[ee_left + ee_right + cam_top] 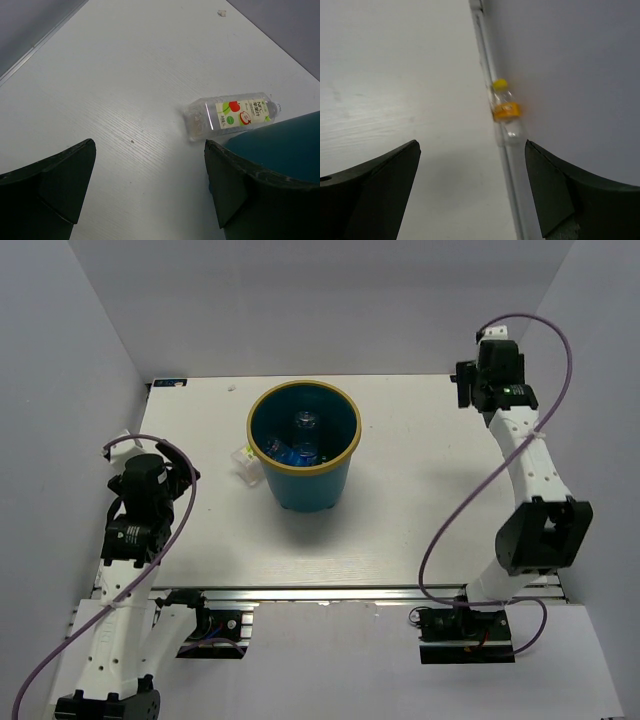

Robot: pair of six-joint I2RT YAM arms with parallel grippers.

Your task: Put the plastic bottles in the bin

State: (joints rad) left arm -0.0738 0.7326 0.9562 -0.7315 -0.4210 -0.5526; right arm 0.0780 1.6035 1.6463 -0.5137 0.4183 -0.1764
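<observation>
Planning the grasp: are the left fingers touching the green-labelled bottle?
Apart. The top view shows white table between the left fingers and the bottle lying beside the bin.

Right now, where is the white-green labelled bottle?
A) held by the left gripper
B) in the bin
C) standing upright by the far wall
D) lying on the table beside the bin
D: the bottle lies on its side on the table, just outside the bin, ahead of the open left gripper.

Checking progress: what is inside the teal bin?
Inside the bin, clear bottles with blue labels show, apparently two. They and the shadow cover the bottom, so anything beneath cannot be seen.
</observation>
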